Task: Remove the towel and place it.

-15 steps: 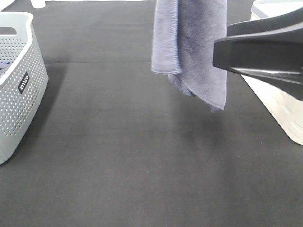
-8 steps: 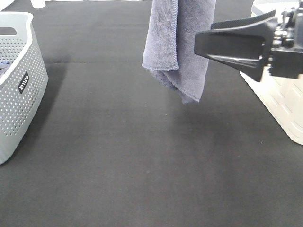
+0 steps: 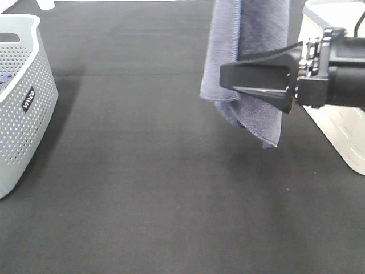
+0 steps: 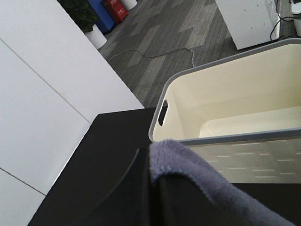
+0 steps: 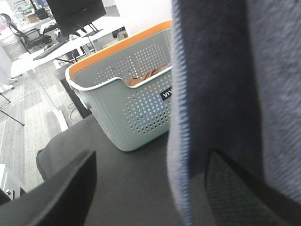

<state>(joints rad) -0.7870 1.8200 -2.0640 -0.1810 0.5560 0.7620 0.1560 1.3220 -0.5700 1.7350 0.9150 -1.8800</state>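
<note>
The towel [image 3: 251, 51] is hanging in the air over the black table [image 3: 142, 188], right of the middle, its lowest corner clear of the surface. It is swinging: half a second ago it was drifting left and riding a little higher, and now it is coming back right and sagging lower. The right gripper [image 3: 228, 80] is pushing in from the right all the while, and its tips are now crossing in front of the lower half of the cloth. In its own camera the two fingers are standing wide apart with the hemmed edge dangling between them, so nothing is being pinched yet. The left gripper [image 4: 150, 193] looks to be clamping the top of the towel, since the cloth is draping right at its finger and nothing else is holding it up. I'd say the towel is already out of its basket, and the right arm is going for a second hold before laying it down.
</note>
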